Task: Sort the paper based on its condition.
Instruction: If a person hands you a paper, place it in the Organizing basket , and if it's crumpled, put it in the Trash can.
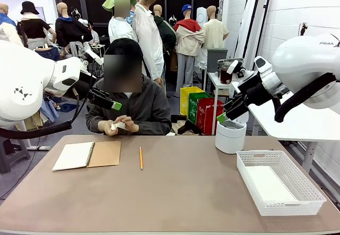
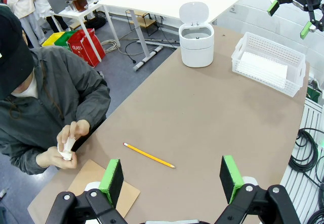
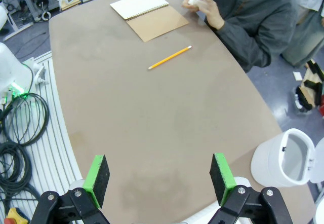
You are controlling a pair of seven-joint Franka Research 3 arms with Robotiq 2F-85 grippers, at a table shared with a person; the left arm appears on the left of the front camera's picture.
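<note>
The person at the far side crumples a small piece of white paper (image 1: 119,125) in both hands; that paper (image 2: 66,148) also appears in the left wrist view and, as a small white lump (image 3: 192,1), in the right wrist view. Flat white paper (image 1: 271,184) lies in the white basket (image 1: 261,152) at the right. My left gripper (image 2: 172,177) hangs open and empty above the table's left side, near the person (image 1: 109,102). At the right, my right gripper (image 3: 159,176) is open and empty too, high over the table (image 1: 226,115).
An open spiral notebook (image 1: 87,155) with a brown cover lies at the left, a yellow pencil (image 1: 141,158) beside it. The lidded bin (image 2: 196,44) stands open at the far right, with the basket (image 2: 268,39) nearer the front. The table's middle is bare.
</note>
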